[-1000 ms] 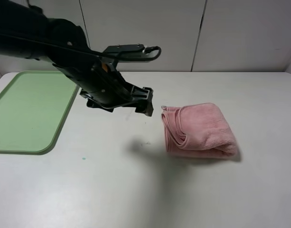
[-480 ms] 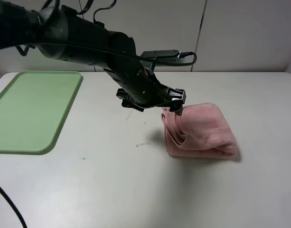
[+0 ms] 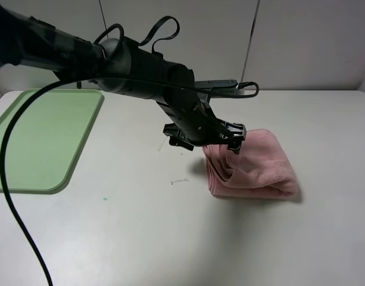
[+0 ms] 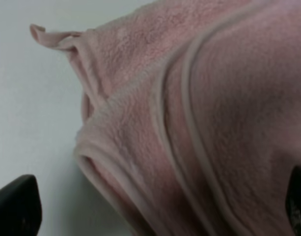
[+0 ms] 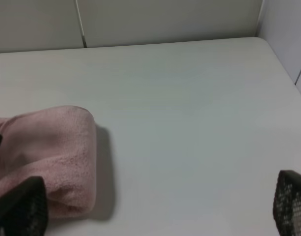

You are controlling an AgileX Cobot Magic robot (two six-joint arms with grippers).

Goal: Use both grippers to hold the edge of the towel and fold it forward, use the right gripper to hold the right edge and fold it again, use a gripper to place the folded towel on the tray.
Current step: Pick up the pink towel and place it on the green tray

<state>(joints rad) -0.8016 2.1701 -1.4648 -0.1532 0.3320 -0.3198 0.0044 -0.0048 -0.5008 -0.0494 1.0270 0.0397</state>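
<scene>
Folded towel (image 3: 253, 164) on the table (image 3: 170, 238), its hemmed open end lying between the wide-spread, empty jaws of the left gripper (image 3: 230, 140). We see the right gripper (image 5: 150, 216) equally wide, gripping nothing, the towel beside one fingertip. Tray (image 3: 33, 143) well apart.

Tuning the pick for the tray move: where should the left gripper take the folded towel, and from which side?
Probably at the towel's open end, where the stacked hems lie, coming from the tray side. The layers gape there, so one finger can slide under the stack; the far end is a rounded, closed fold. The left gripper is open above that end.
</scene>
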